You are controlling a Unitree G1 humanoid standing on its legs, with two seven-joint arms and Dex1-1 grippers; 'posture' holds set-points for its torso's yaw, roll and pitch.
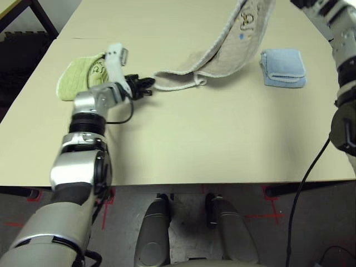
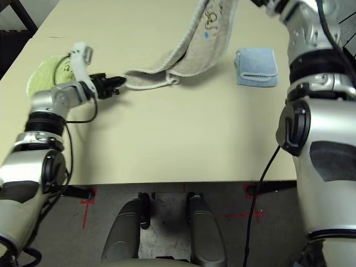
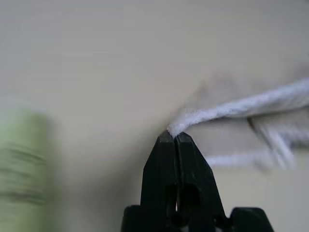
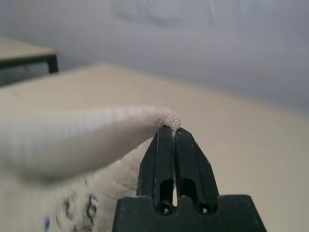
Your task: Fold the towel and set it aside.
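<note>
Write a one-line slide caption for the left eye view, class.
Left hand pinches the beige towel's near corner while the far end is lifted, between a green towel and a folded blue towel.

Three towels lie on one surface (image 1: pixel 183 144): one beige towel (image 1: pixel 222 58), one green towel (image 1: pixel 83 75) and one blue towel (image 1: pixel 282 68). The beige towel carries one white loop (image 1: pixel 200 82) and one small printed label (image 1: pixel 246 21). Two arms reach over the surface, each ending in one claw of two black fingers: the left claw (image 3: pixel 173 137) and the right claw (image 4: pixel 172 129). Both claws pinch the beige towel's edge.
</note>
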